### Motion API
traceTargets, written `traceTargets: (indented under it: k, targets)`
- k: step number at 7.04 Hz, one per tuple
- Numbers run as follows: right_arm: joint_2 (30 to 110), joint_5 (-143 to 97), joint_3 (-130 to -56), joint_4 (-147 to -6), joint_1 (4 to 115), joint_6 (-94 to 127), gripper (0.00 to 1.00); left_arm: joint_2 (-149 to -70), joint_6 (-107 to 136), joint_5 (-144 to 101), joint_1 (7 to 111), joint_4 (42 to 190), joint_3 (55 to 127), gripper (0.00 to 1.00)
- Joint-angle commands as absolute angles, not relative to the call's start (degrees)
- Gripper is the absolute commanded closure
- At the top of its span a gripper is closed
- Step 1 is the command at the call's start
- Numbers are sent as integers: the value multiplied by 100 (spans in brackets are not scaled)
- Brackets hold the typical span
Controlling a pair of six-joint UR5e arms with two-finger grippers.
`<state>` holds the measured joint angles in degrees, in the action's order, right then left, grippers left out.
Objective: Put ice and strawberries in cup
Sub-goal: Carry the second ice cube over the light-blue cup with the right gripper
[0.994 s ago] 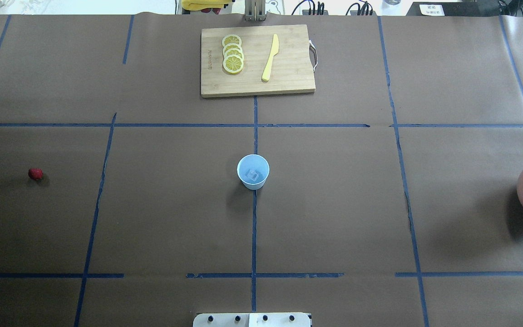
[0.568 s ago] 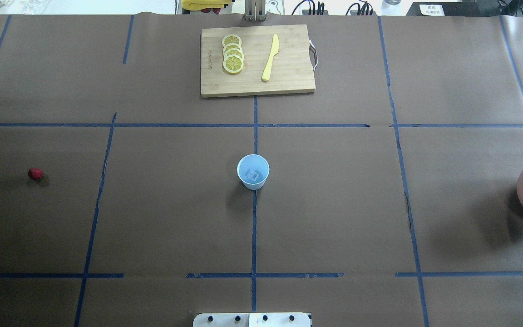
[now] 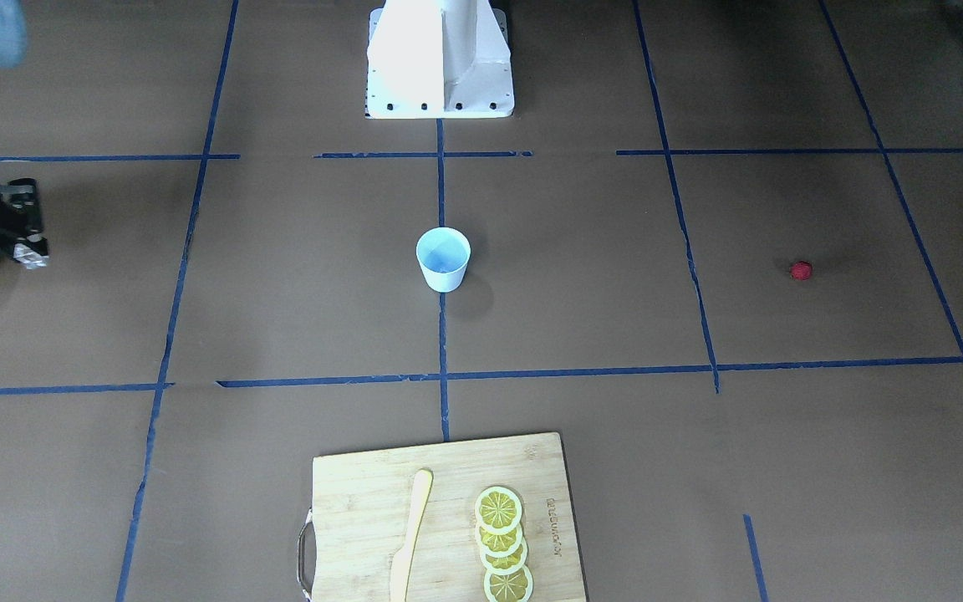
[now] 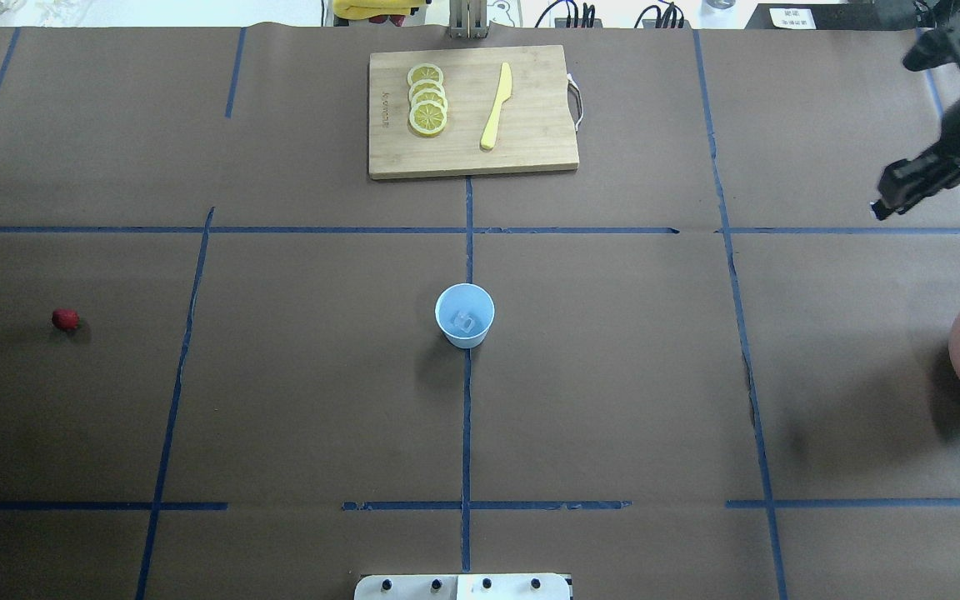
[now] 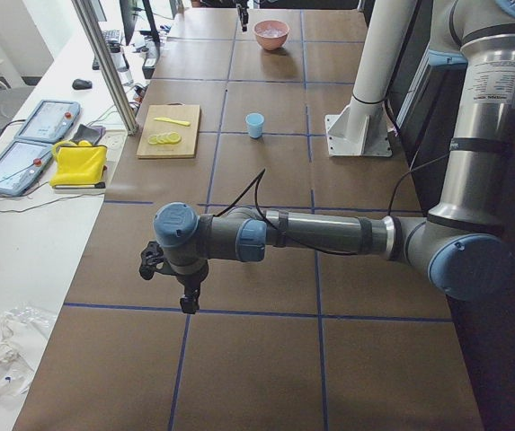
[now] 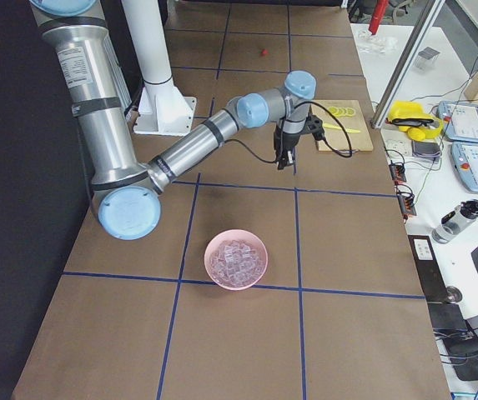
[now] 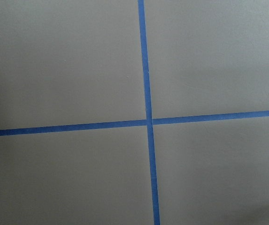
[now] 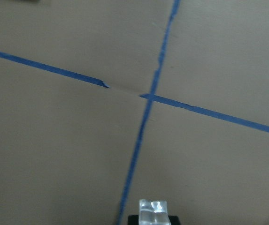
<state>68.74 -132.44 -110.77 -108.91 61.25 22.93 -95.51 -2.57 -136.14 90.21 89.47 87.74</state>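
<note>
The white cup (image 4: 464, 315) with a pale blue inside stands upright at the table's middle, with one clear ice cube (image 4: 465, 320) in it. The tiny red strawberry (image 4: 65, 318) lies alone at the far left. My right gripper (image 4: 882, 208) hangs above the table at the far right, beyond the pink bowl and well away from the cup. It is shut on a clear ice cube (image 8: 153, 212). My left gripper (image 5: 188, 301) shows only in the exterior left view, low over bare table. I cannot tell whether it is open or shut.
A pink bowl (image 4: 959, 350) full of ice sits at the right edge. A wooden cutting board (image 4: 530, 150) at the back middle bears lemon slices (image 4: 427, 98) and a yellow knife (image 4: 497, 106). The robot's base (image 3: 440, 58) stands at the near edge.
My right arm has come into the overhead view at the upper right, above the bowl. The cup, the strawberry and the board have not moved.
</note>
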Motion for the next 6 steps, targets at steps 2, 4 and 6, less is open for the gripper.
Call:
traceTargets:
  k: [2,4,6]
  targets:
    - [5058,-12616,-10285,-10925,4663,5125,100,-9536,-264,-13614,9018,8938,8745,0]
    - [4424,-12227,-9942,-10846,4063,6061,100,-9545,-246,-13588,8904,8947,8754,0]
    - [3686,-11684,-8866,-10375,3457,6659,100,-9554,-237,-13579,8886,8930,8798,0]
